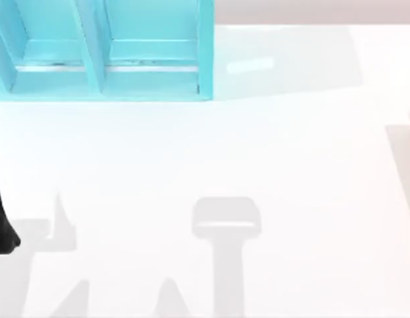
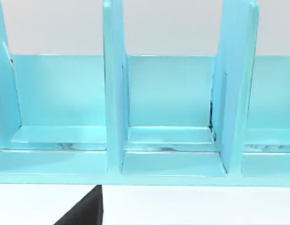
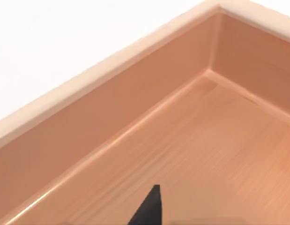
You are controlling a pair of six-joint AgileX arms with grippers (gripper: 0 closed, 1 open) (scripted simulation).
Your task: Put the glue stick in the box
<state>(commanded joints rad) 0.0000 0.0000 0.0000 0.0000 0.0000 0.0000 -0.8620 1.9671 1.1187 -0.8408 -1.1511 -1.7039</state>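
- Left arm [image 1: 2, 228]: dark shape at the top view's left edge, facing a blue rack [image 1: 105, 53] at upper left; grip state cannot be told.
- Right wrist view looks into a wooden box [image 3: 135, 122]; a dark fingertip [image 3: 152, 206] at bottom, grip unclear.

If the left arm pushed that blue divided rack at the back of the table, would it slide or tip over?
The blue rack would probably slide rather than tip: a flat base runs under all its compartments in the left wrist view. It looks stiff, with thick upright dividers. On the smooth white table it may skid readily.
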